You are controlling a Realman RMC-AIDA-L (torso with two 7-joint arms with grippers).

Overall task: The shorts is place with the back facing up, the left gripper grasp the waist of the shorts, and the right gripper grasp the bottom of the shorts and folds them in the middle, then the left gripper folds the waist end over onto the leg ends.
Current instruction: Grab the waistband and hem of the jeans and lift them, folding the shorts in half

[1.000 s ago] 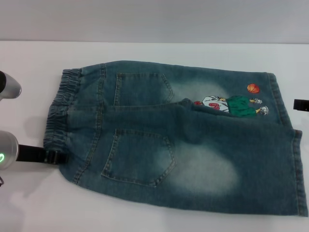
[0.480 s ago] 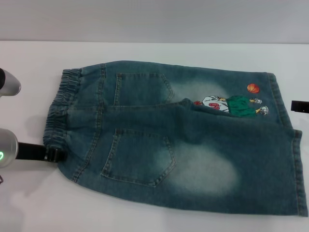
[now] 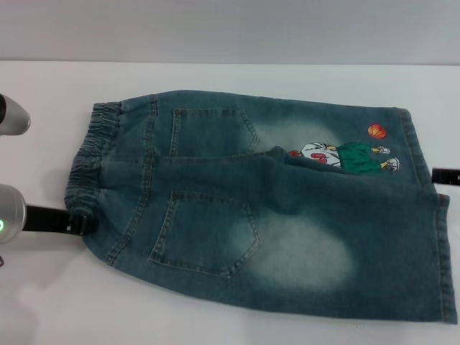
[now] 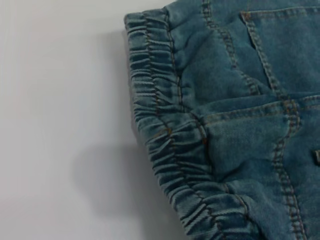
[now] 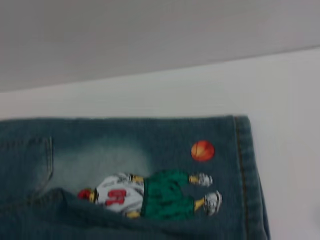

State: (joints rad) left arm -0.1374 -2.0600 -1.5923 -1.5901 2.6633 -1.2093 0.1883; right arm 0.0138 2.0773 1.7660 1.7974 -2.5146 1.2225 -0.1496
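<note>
The blue denim shorts [image 3: 273, 215] lie flat on the white table [image 3: 237, 79] with both back pockets up. The gathered waist [image 3: 90, 162] is at the left, and the left wrist view shows its ruffled band [image 4: 165, 145] close up. The bottom of the shorts [image 3: 445, 259] is at the right, near the cartoon print [image 3: 345, 154]. My left gripper [image 3: 80, 222], a black claw on the green-lit arm, touches the near corner of the waist. Only a black tip of my right gripper [image 3: 447, 176] shows, at the right edge beside the hems. The right wrist view shows the print [image 5: 160, 192] and a hem [image 5: 242, 165].
A second part of the left arm, a silver cylinder [image 3: 11, 118], sticks in at the far left. Bare white table runs behind the shorts up to a grey wall [image 3: 230, 29]. The near leg hem reaches the picture's lower right corner.
My left gripper has risen a little, up against the waist's near corner. The right gripper's black tip has moved toward me along the hem side. The shorts barely shifted.
</note>
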